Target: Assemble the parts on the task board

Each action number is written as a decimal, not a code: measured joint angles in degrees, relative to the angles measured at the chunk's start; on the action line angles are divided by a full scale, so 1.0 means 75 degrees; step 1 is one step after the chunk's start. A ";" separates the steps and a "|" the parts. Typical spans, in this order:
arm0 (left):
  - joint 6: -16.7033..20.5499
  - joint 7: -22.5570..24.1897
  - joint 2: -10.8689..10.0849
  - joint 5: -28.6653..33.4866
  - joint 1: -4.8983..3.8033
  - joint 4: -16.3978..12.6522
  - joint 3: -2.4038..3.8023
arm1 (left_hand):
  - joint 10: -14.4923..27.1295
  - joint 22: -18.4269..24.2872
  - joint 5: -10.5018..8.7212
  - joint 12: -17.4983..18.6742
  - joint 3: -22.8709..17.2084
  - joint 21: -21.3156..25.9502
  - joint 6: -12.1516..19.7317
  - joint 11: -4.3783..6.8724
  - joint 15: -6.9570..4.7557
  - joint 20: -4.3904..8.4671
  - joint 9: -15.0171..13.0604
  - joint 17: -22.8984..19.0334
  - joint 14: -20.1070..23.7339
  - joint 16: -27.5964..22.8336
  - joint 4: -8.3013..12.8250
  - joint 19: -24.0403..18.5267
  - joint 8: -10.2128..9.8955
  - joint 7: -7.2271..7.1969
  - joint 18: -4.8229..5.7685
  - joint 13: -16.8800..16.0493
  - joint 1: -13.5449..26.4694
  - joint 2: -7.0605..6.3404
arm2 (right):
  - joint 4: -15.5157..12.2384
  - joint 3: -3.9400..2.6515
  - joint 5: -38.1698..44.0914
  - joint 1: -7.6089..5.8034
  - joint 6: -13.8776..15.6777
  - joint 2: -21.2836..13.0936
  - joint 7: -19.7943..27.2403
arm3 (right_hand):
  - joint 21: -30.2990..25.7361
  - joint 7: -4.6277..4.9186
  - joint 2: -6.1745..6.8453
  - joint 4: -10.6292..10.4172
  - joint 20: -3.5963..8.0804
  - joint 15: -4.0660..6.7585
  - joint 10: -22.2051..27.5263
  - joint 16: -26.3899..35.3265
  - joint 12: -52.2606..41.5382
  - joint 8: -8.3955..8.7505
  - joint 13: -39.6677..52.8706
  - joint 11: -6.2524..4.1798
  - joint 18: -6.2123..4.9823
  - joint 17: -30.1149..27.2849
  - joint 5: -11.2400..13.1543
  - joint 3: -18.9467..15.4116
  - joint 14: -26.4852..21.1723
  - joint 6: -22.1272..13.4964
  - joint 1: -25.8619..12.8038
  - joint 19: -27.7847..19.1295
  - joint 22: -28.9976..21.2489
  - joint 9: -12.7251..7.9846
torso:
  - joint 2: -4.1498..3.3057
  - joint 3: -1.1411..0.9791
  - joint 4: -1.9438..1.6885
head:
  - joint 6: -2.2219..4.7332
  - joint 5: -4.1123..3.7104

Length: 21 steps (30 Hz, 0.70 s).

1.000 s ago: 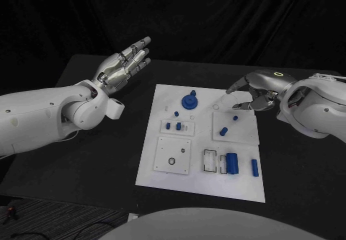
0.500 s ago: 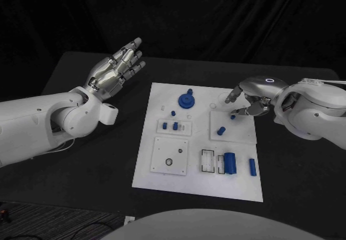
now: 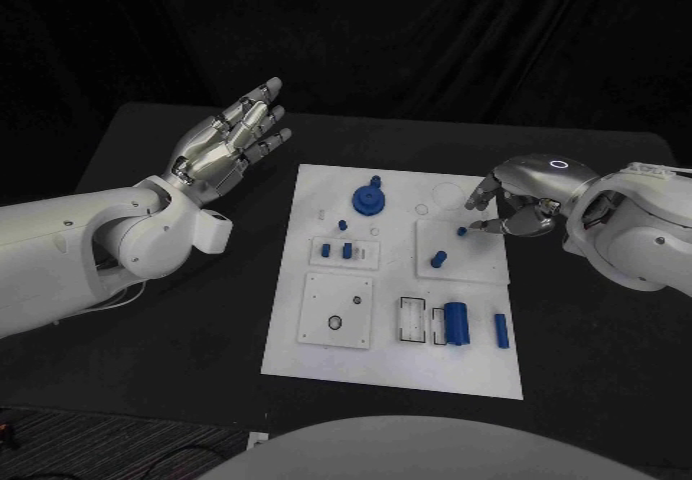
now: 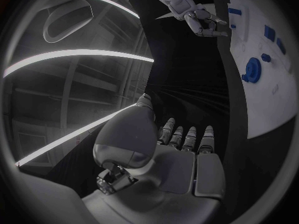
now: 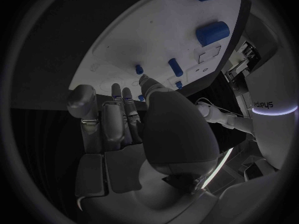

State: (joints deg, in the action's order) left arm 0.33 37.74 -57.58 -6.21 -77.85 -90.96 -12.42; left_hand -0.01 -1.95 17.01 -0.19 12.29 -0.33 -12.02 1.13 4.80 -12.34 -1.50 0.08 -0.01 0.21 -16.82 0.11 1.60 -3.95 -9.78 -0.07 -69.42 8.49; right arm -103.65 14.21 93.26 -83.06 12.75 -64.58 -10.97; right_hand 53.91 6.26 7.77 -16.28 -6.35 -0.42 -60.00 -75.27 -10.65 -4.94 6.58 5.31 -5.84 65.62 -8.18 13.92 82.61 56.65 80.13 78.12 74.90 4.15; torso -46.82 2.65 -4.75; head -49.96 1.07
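We see the white rectangular task board (image 3: 389, 365) lying in the middle of the black surface (image 3: 173, 330), with small blue parts spread over it. Our left hand (image 3: 228, 140) is raised above the surface's far left part, well clear of the board's left edge, palm facing sideways, its silver fingers (image 3: 260, 105) straight and apart, holding nothing. Our right hand (image 3: 515, 203) hangs at the board's right edge near its far corner, its fingers (image 3: 483, 190) curved downward beside a small blue peg (image 3: 462, 231) that stands on a raised white square plate (image 3: 464, 268); we cannot tell whether the fingers actually touch the peg. A short blue cylinder (image 3: 438, 261) lies on the same plate, nearer the board's middle. Near the board's far edge stands a round blue gear-like disc with a knob (image 3: 372, 199). Toward the near right corner lie a larger blue cylinder (image 3: 456, 323) beside a white framed slot, and a slim blue bar (image 3: 500, 331) just by the right edge.
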 measured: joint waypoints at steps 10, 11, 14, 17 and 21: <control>-0.0115 -0.0091 0.0031 0.0012 0.0018 0.0029 0.0000 | -0.0009 -0.0083 0.0136 0.0000 0.0023 0.0000 -0.0009 -0.0165 0.0131 -0.0145 0.0000 0.0002 0.0002 0.0000 0.0022 0.0034 0.0000 0.0010 0.0001 -0.0002 -0.0194 0.0115 | -0.0086 0.0000 0.0028 0.0236 0.0143 -0.0075 -0.0004 | 0.0000 0.0045 0.0052 0.0163 0.0000 0.0000 -0.0167 0.0001 0.0000 0.0000 -0.0031 -0.0051 0.0000 -0.0046 -0.0028 0.0163 0.0000 0.0095 0.0059 0.0000 0.0006 0.0000 | 0.0009 0.0011 -0.0016 | -0.0007 0.0059; -0.0121 -0.0099 0.0031 0.0013 0.0019 0.0033 0.0000 | -0.0020 -0.0100 0.0136 0.0000 0.0023 0.0000 -0.0009 -0.0176 0.0141 -0.0145 0.0000 0.0002 0.0010 0.0000 0.0022 0.0034 0.0000 0.0010 0.0001 -0.0002 -0.0194 0.0116 | -0.0080 0.0000 0.0030 0.0261 0.0153 -0.0069 -0.0003 | 0.0000 0.0045 0.0064 0.0181 0.0000 0.0000 -0.0179 0.0001 0.0000 0.0000 -0.0037 -0.0039 0.0000 -0.0050 -0.0033 0.0181 0.0000 0.0095 0.0108 0.0000 0.0006 -0.0001 | 0.0009 0.0011 -0.0018 | -0.0007 0.0069; -0.0141 -0.0121 0.0033 0.0016 0.0025 0.0045 0.0000 | 0.0003 -0.0116 0.0173 0.0000 0.0024 0.0000 -0.0009 -0.0207 0.0167 -0.0199 0.0000 0.0002 -0.0016 0.0000 0.0021 0.0035 0.0000 0.0010 0.0001 -0.0003 -0.0196 0.0117 | -0.0050 0.0001 0.0032 0.0323 0.0191 -0.0039 0.0000 | 0.0000 0.0070 0.0089 0.0286 0.0000 0.0000 -0.0234 0.0001 0.0004 0.0000 -0.0079 -0.0065 0.0001 -0.0062 -0.0176 0.0331 0.0000 0.0120 0.0300 0.0000 0.0005 -0.0001 | 0.0009 0.0011 -0.0023 | -0.0007 0.0090; -0.0159 -0.0134 0.0036 0.0018 0.0028 0.0046 0.0000 | -0.0017 -0.0119 0.0221 0.0000 0.0067 0.0000 -0.0037 -0.0227 0.0167 -0.0199 0.0000 0.0000 -0.0016 0.0000 0.0020 0.0035 0.0000 0.0037 0.0002 -0.0003 -0.0258 0.0122 | -0.0012 0.0002 0.0034 0.0363 0.0241 0.0022 0.0004 | 0.0000 0.0080 0.0118 0.0362 0.0000 0.0000 -0.0298 0.0001 0.0031 0.0000 -0.0103 -0.0096 0.0000 -0.0067 -0.0230 0.0449 0.0000 0.0130 0.0385 0.0000 0.0005 -0.0001 | 0.0009 0.0011 -0.0023 | -0.0007 0.0103; -0.0181 -0.0154 0.0058 0.0020 0.0035 0.0057 -0.0001 | -0.0051 -0.0136 0.0342 0.0000 0.0067 0.0000 -0.0078 -0.0262 0.0195 -0.0225 -0.0012 -0.0003 0.0012 0.0000 0.0020 0.0062 0.0000 0.0078 0.0002 -0.0003 -0.0346 0.0180 | 0.0048 0.0002 0.0037 0.0408 0.0309 0.0105 0.0008 | 0.0000 0.0093 0.0129 0.0413 0.0000 0.0000 -0.0346 0.0001 0.0031 0.0000 -0.0130 -0.0096 0.0000 -0.0074 -0.0235 0.0541 0.0000 0.0198 0.0455 0.0000 0.0005 0.0013 | 0.0005 0.0011 -0.0021 | -0.0007 0.0104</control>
State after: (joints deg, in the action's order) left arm -1.02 36.59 -57.14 -6.06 -77.58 -90.53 -12.42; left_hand -0.40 -2.97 19.58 -0.19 12.79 -0.33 -12.60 -0.83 6.26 -14.03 -1.59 0.06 0.08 0.21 -16.67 0.57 1.60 -3.36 -9.76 -0.10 -72.02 9.84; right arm -103.28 14.23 93.53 -80.00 15.06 -63.80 -10.91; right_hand 53.91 6.96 8.74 -13.18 -6.35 -0.42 -62.60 -75.25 -10.42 -4.93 5.60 4.59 -5.84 65.07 -9.94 17.98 82.61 58.14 83.54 78.11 74.94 4.25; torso -46.79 2.74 -4.91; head -50.02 1.85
